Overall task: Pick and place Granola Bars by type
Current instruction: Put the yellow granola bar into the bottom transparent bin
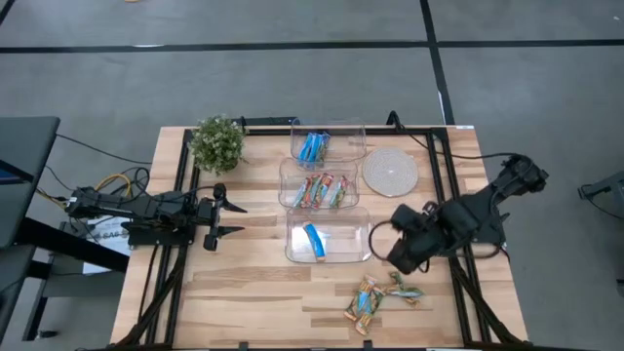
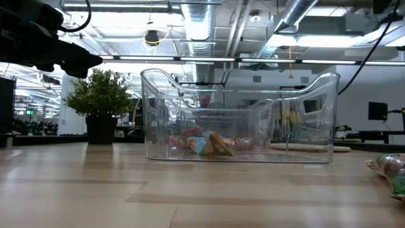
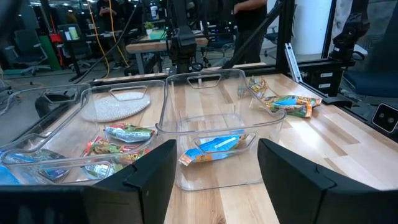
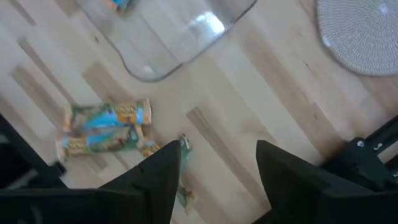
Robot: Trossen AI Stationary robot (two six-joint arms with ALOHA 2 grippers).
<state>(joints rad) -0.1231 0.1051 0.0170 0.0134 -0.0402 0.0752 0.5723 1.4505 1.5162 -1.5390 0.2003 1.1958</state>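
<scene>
1. The loose bars (image 1: 378, 295) lie on the counter (image 1: 244, 302) at about 7 o'clock from our right end effector (image 1: 398, 255), near it.
2. Its jaws stand partly open, holding nothing.
3. The bars' long axes vary; the nearest pair runs roughly 1-to-7 o'clock.
4. Our left end effector (image 1: 234, 220), also partly open and empty, waits well apart at the left edge; the right arm is nearer.

A lab or workshop is showing: exposed ceiling ducts (image 2: 196, 25), workbenches (image 3: 165, 46), office chairs (image 3: 28, 46) standing around.
</scene>
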